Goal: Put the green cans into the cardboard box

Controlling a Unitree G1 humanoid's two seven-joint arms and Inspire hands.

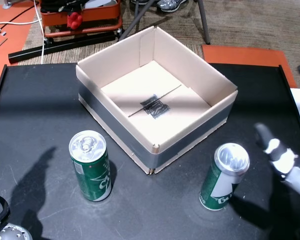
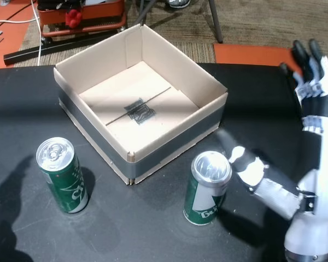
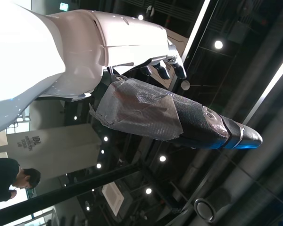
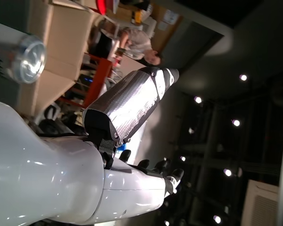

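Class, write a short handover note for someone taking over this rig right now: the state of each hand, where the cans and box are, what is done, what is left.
Right hand: open, holding nothing, thumb close beside the right can; contact cannot be told.
Left hand: only at the frame's edge in a head view, holding nothing; fingers open.
Left can: upright on the table, in front of the box.
Right can: also upright, near the box's front corner.
Done: nothing; the box is empty.
Left: both cans go into the box.
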